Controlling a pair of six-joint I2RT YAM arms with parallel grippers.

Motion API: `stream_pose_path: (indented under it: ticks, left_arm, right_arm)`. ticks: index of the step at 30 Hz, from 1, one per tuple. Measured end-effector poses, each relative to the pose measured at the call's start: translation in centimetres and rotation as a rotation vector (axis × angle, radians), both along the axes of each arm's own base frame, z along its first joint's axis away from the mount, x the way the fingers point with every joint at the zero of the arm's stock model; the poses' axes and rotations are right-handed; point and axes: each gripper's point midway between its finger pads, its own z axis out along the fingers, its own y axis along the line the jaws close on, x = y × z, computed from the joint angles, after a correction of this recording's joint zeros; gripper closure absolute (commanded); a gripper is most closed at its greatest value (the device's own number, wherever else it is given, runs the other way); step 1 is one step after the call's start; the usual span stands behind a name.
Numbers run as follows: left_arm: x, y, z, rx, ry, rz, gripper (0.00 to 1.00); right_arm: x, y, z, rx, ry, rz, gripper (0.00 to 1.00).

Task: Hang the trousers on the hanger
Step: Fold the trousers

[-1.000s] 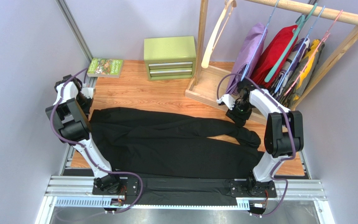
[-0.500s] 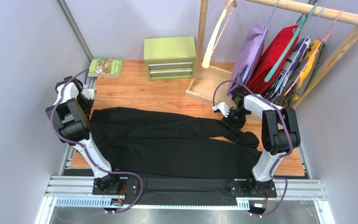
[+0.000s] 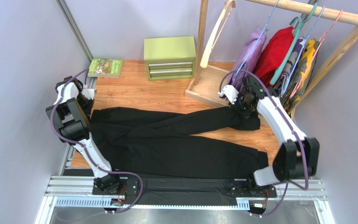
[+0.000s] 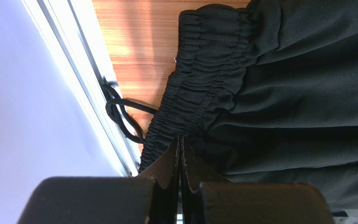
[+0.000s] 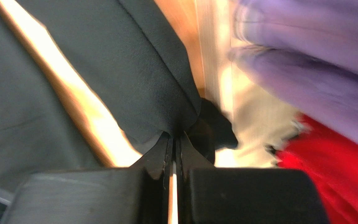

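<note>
The black trousers (image 3: 176, 144) lie spread across the wooden table, waistband at the left and legs running right. My left gripper (image 3: 86, 103) is near the waistband's middle. In the left wrist view it (image 4: 181, 138) is shut, with the gathered elastic (image 4: 204, 60) pinched at its tips. My right gripper (image 3: 240, 108) is shut on the end of the far leg, near the rack's base. Black cloth (image 5: 143, 70) bunches at its tips (image 5: 176, 136). The pale wooden hanger (image 3: 212, 42) hangs on the rack's left post, apart from both grippers.
A wooden rack (image 3: 209, 88) stands at the back right, holding purple (image 3: 248, 56) and red (image 3: 276, 53) garments on thin hangers, close behind my right gripper. A green drawer box (image 3: 170, 57) and a book (image 3: 105, 67) sit at the back. The trousers' black drawstring (image 4: 120, 116) lies by the table's left rail.
My right gripper closed on the far leg's end and lifted it, straightening that leg. The right arm stretched out. The left arm stayed put.
</note>
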Motion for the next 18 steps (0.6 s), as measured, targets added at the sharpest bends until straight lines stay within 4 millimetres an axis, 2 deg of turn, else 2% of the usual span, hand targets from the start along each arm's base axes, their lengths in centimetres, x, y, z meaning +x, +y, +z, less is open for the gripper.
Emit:
stream_pose_path:
  ticks: [1, 3, 4, 6, 8, 10, 12, 14, 15, 18]
  left_arm:
    - [0.0, 0.0, 0.0, 0.0, 0.001, 0.001, 1.0]
    - [0.0, 0.0, 0.0, 0.0, 0.001, 0.001, 1.0]
    - [0.0, 0.0, 0.0, 0.0, 0.0, 0.001, 1.0]
    - [0.0, 0.0, 0.0, 0.0, 0.0, 0.001, 1.0]
    - [0.0, 0.0, 0.0, 0.0, -0.001, 0.001, 1.0]
    - [0.1, -0.1, 0.0, -0.006, -0.003, 0.0, 1.0]
    - [0.1, -0.3, 0.0, -0.018, -0.007, -0.004, 1.0]
    - [0.3, -0.9, 0.2, -0.05, -0.018, -0.012, 0.91]
    - [0.6, -1.3, 0.4, -0.074, -0.032, -0.021, 0.77]
    - [1.4, -2.6, 1.5, -0.14, -0.1, -0.066, 0.6]
  right_arm:
    - [-0.2, -0.1, 0.4, -0.011, -0.04, 0.006, 1.0]
    - [-2.0, -0.4, 0.2, -0.045, -0.089, 0.032, 0.99]
    - [-3.7, -0.5, -0.6, -0.079, -0.093, 0.066, 0.93]
    - [-7.3, -0.7, -3.1, -0.128, -0.053, 0.136, 0.7]
    - [-11.3, -1.1, -5.8, -0.171, 0.054, 0.209, 0.65]
    - [-13.9, -2.1, -6.9, -0.206, 0.16, 0.238, 0.52]
    - [-14.7, -2.5, -6.3, -0.205, 0.199, 0.24, 0.49]
    - [-14.2, -2.5, -4.9, -0.182, 0.207, 0.23, 0.49]
    - [-13.6, -2.4, -3.9, -0.168, 0.202, 0.218, 0.47]
    - [-11.0, -1.9, -1.7, -0.12, 0.166, 0.183, 0.43]
